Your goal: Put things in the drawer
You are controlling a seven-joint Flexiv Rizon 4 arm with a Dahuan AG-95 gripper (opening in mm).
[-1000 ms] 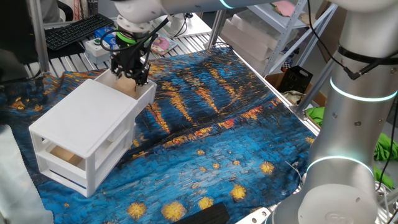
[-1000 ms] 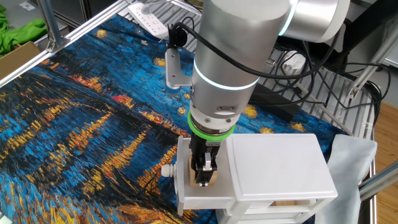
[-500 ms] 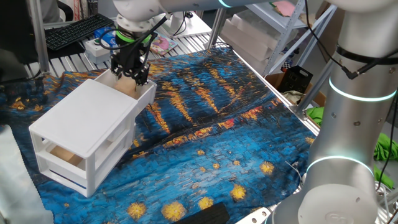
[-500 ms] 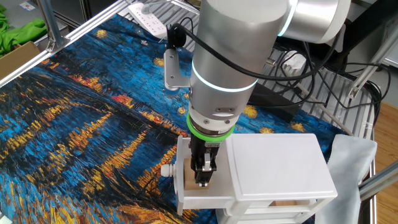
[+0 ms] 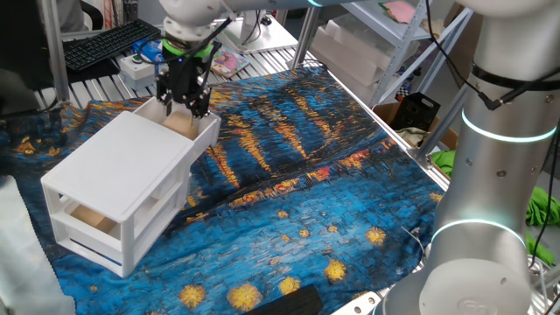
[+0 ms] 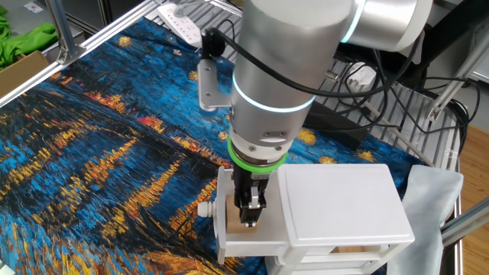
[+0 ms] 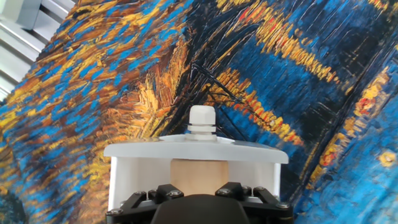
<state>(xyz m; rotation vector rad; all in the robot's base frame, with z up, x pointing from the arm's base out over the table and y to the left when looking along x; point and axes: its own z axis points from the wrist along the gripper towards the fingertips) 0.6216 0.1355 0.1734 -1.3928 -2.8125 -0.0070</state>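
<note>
The white cabinet (image 5: 122, 166) stands on the blue and yellow cloth with its upper drawer (image 5: 208, 131) pulled out. A pale tan block (image 5: 180, 123) lies in that drawer. My gripper (image 5: 183, 105) hangs straight above the block, fingers pointing down into the drawer, open, with the block resting on the drawer floor. In the other fixed view the fingers (image 6: 250, 214) reach down inside the drawer (image 6: 221, 233) beside the block (image 6: 228, 220). The hand view looks down on the drawer's front wall (image 7: 196, 151), its white knob (image 7: 201, 118) and the block (image 7: 198, 174) behind it.
A tan shape (image 5: 90, 216) shows through the cabinet's open end. A pink-patterned packet (image 5: 229, 61) and a keyboard (image 5: 105, 44) lie beyond the cloth. A power strip (image 6: 179, 23) sits at the cloth's far edge. The arm's own column (image 5: 499, 175) stands on the right.
My hand has stayed almost still in the drawer while the block stayed lying in it. The cabinet and drawer have not moved.
</note>
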